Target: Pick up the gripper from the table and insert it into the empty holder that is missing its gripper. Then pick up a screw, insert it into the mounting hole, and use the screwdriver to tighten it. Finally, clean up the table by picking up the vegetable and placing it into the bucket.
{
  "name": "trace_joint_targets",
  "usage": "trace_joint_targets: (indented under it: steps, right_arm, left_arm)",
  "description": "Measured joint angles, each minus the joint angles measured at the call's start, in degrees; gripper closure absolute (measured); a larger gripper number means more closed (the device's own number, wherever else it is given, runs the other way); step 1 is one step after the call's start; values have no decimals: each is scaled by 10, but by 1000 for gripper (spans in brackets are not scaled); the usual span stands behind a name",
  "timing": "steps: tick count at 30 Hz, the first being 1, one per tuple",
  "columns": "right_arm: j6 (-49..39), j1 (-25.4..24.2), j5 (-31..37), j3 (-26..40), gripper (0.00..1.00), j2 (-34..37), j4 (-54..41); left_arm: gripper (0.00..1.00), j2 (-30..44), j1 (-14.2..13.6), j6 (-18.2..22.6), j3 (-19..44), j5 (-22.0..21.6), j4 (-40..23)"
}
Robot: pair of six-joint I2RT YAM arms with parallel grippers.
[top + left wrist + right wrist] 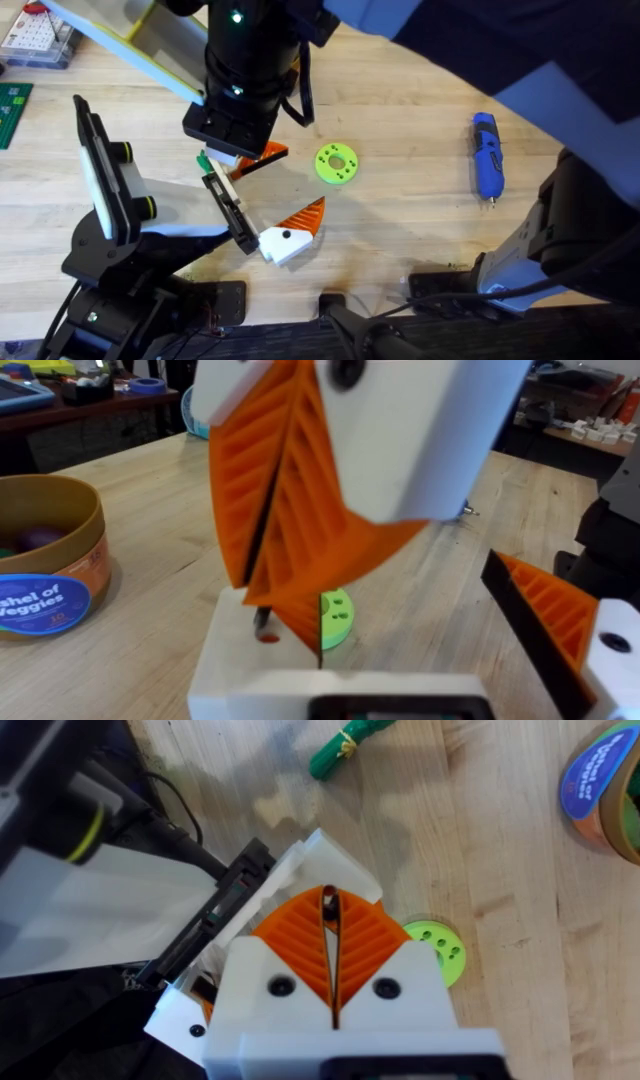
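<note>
Lime-green disc and blue screwdriver on table.

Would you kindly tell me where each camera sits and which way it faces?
Overhead: above the bases, looking down at the table, screwdriver, both arms.
Left wrist: looks across the table past its orange fingers toward a round tub.
Right wrist: looks down over its shut orange fingers.
All share the green disc.
</note>
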Motion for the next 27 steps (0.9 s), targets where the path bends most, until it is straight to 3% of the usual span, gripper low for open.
trace_joint_targets:
  steps: [27]
  right_arm:
    - [0, 0, 0, 12, 991, 0, -9]
  left_arm:
    - [9, 0, 0, -2, 0, 0, 0]
